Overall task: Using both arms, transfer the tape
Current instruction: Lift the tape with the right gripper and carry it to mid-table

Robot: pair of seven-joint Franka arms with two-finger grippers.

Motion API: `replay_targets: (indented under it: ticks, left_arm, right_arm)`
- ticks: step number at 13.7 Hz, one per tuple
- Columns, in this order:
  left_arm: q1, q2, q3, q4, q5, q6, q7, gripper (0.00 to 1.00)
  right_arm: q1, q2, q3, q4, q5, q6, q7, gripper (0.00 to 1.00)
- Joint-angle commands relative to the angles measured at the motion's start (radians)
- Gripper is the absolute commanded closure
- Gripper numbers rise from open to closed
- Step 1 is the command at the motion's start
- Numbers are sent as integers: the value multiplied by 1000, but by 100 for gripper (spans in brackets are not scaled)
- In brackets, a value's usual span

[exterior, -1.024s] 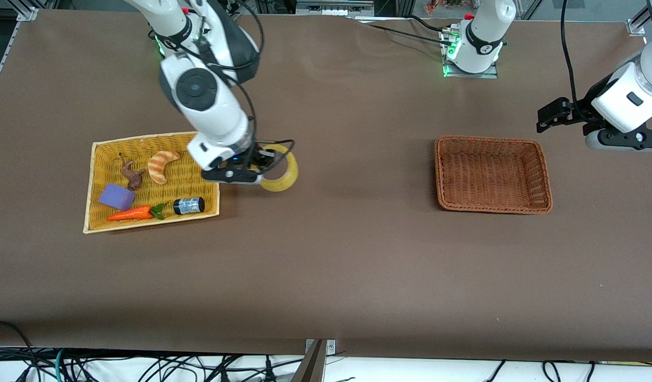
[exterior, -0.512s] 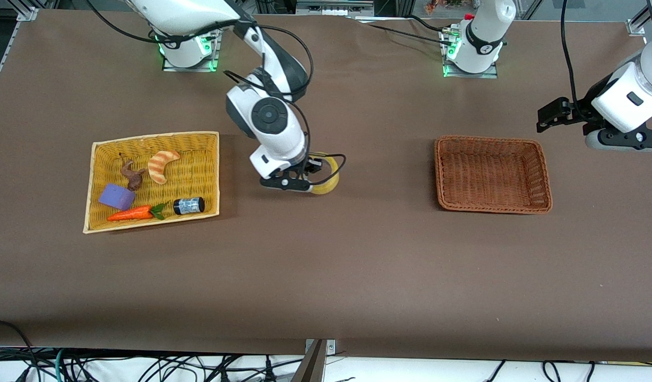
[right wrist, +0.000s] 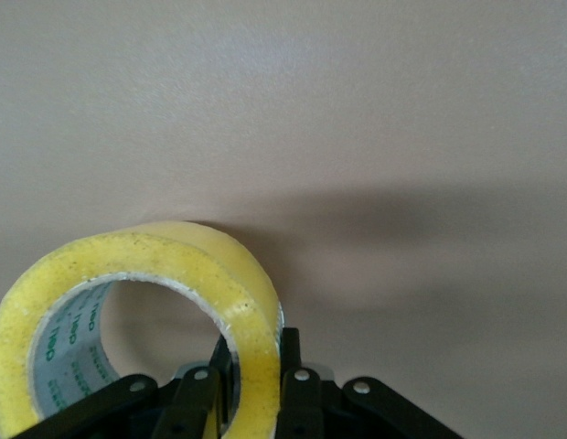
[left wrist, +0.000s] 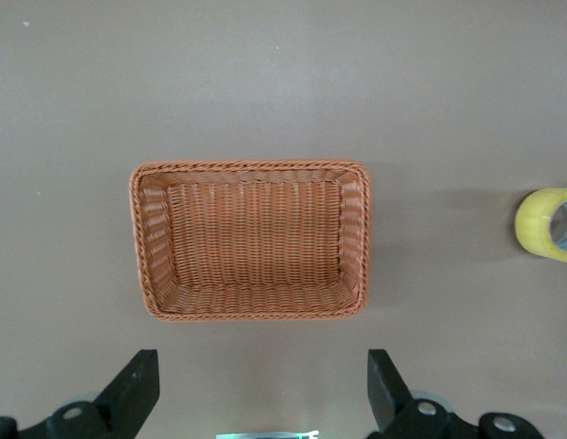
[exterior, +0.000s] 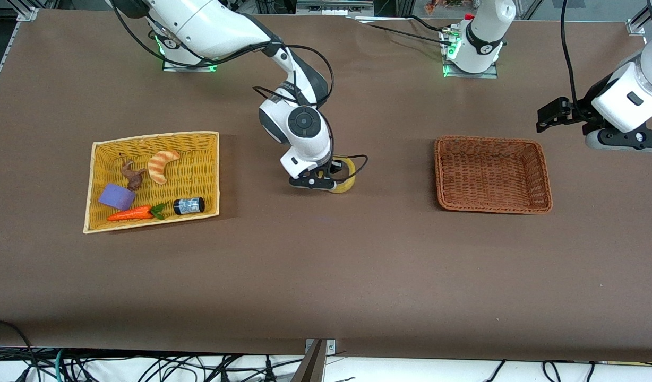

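Mid-table, between the two baskets, the right gripper (exterior: 326,183) is clenched on the tape (exterior: 345,179), one finger inside the ring and one outside, pinching the wall. The roll hangs on edge from the fingers, low over bare tabletop (exterior: 326,276); whether it touches the cloth I cannot tell.

Handling, judged: light, stiff roll with a rigid grey core; the outer wound face looks smooth and likely slick. A wall pinch like this one holds best. The free arc of the ring, away from the right gripper, is the place for a second grip.

Left gripper (left wrist: 261,393) waits with fingers spread wide, holding nothing, high over the table just off the brown basket (exterior: 492,174) toward the left arm's end.

Surroundings: yellow basket (exterior: 95,185) toward the right arm's end, well apart from the right gripper, holds a croissant toy (exterior: 162,164), carrot (exterior: 130,213), purple block (exterior: 117,196), small dark bottle (exterior: 189,205) and brown figure (exterior: 132,175). Nothing stands between the grippers except the brown basket.
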Motion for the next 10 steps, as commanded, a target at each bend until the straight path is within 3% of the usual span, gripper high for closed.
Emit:
replay_targets:
  ticks: [1, 3, 7, 10]
  left_arm:
    - [8, -6, -2, 10, -41, -14, 5, 0]
    - [6, -8, -5, 12, -42, -14, -1, 0]
    - [28, 17, 6, 7, -77, -11, 0, 0]
    - [29, 27, 1, -3, -84, -12, -1, 0]
  right_arm:
    - [17, 29, -7, 39, -23, -4, 20, 96]
    - [17, 38, -7, 39, -23, 3, 20, 85]
    - [16, -2, -13, 41, -46, -22, 6, 2]
    - [-13, -63, -13, 134, -73, -213, -31, 0]
